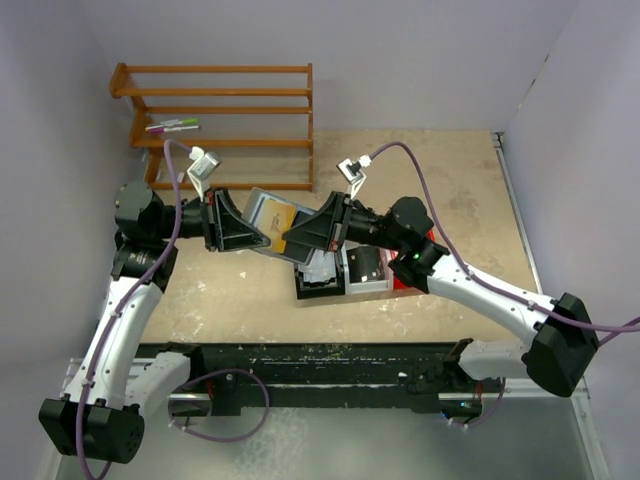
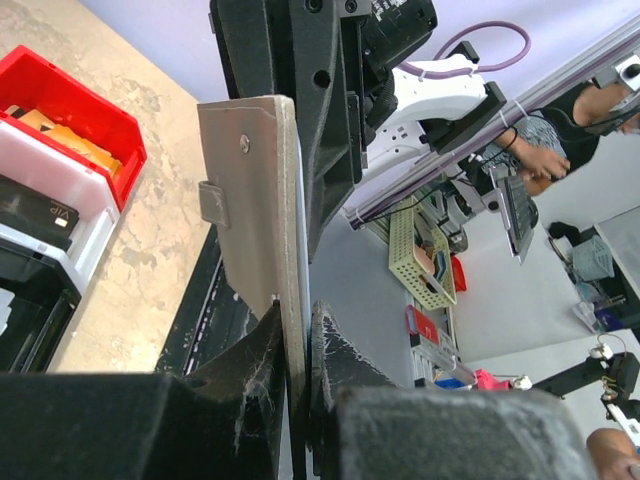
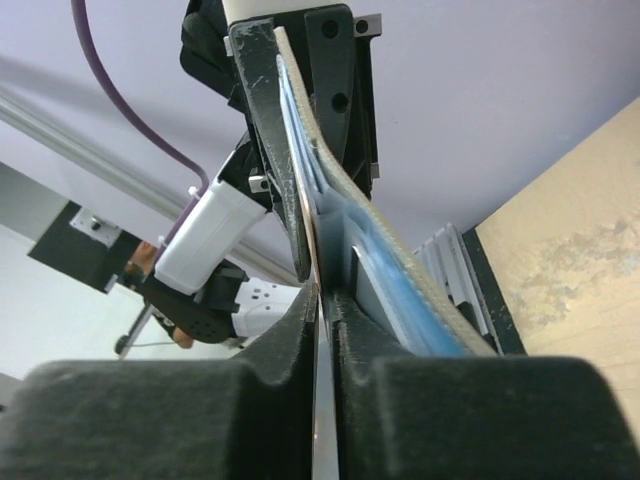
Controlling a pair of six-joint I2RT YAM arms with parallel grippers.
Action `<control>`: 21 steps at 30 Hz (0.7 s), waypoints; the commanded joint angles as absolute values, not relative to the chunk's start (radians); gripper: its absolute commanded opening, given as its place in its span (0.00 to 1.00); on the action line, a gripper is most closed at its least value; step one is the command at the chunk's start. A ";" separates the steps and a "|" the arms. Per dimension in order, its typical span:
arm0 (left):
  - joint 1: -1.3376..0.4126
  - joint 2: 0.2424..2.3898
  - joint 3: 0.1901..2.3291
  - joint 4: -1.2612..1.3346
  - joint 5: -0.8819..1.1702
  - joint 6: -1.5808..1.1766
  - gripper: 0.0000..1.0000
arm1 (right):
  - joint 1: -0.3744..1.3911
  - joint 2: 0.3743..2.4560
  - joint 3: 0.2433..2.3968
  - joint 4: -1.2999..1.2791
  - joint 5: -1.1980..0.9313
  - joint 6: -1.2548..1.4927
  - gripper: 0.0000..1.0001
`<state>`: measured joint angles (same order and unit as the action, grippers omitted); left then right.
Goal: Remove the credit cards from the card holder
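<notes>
The blue-grey card holder [image 1: 262, 203] hangs in the air between both arms, with a tan-gold credit card [image 1: 276, 216] showing in its pocket. My left gripper [image 1: 243, 232] is shut on the holder's left end. In the left wrist view the jaws [image 2: 303, 335] clamp the holder's edge [image 2: 250, 200]. My right gripper [image 1: 300, 238] sits at the holder's right end. In the right wrist view its jaws [image 3: 326, 310] are nearly shut, on a thin edge at the blue-lined holder [image 3: 400, 290].
Below the holder stand a black bin [image 1: 318, 282], a white bin [image 1: 365, 268] and a red bin [image 2: 90, 110] side by side; the white and red ones hold cards. A wooden rack [image 1: 220, 110] with markers [image 1: 172, 126] stands at the back left.
</notes>
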<state>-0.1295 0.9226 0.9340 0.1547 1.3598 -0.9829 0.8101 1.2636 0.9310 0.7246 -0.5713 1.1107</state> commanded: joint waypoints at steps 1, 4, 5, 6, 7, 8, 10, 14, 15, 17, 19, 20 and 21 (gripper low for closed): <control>-0.144 0.895 0.968 0.167 1.426 -0.975 0.15 | 0.804 1.281 0.946 0.796 -0.530 1.127 0.02; -0.144 0.892 0.970 0.165 1.424 -0.976 0.15 | 0.804 1.262 0.907 0.805 -0.528 1.128 0.00; -0.144 0.893 0.972 0.166 1.422 -0.977 0.15 | 0.804 1.251 0.887 0.809 -0.526 1.127 0.00; -0.143 0.893 0.974 0.166 1.421 -0.979 0.15 | 0.804 1.237 0.866 0.814 -0.521 1.127 0.00; -0.144 0.893 0.974 0.165 1.418 -0.980 0.15 | 0.804 1.224 0.843 0.821 -0.516 1.127 0.00; -0.144 0.893 0.975 0.166 1.416 -0.981 0.15 | 0.804 1.210 0.818 0.825 -0.508 1.130 0.00; -0.144 0.894 0.976 0.166 1.413 -0.981 0.15 | 0.804 1.181 0.770 0.831 -0.492 1.131 0.00; -0.144 0.896 0.971 0.164 1.413 -0.979 0.15 | 0.801 1.126 0.692 0.845 -0.465 1.140 0.00; -0.144 0.895 0.969 0.164 1.412 -0.977 0.15 | 0.799 1.114 0.684 0.841 -0.461 1.139 0.00; -0.144 0.895 0.968 0.160 1.406 -0.970 0.15 | 0.795 1.094 0.675 0.821 -0.459 1.132 0.00; -0.144 0.899 0.977 0.121 1.399 -0.921 0.15 | 0.787 1.064 0.671 0.771 -0.461 1.114 0.00; -0.144 0.902 0.992 0.069 1.394 -0.863 0.14 | 0.779 1.042 0.670 0.722 -0.461 1.096 0.00; -0.143 0.912 1.018 -0.019 1.384 -0.768 0.14 | 0.765 1.002 0.674 0.647 -0.458 1.069 0.00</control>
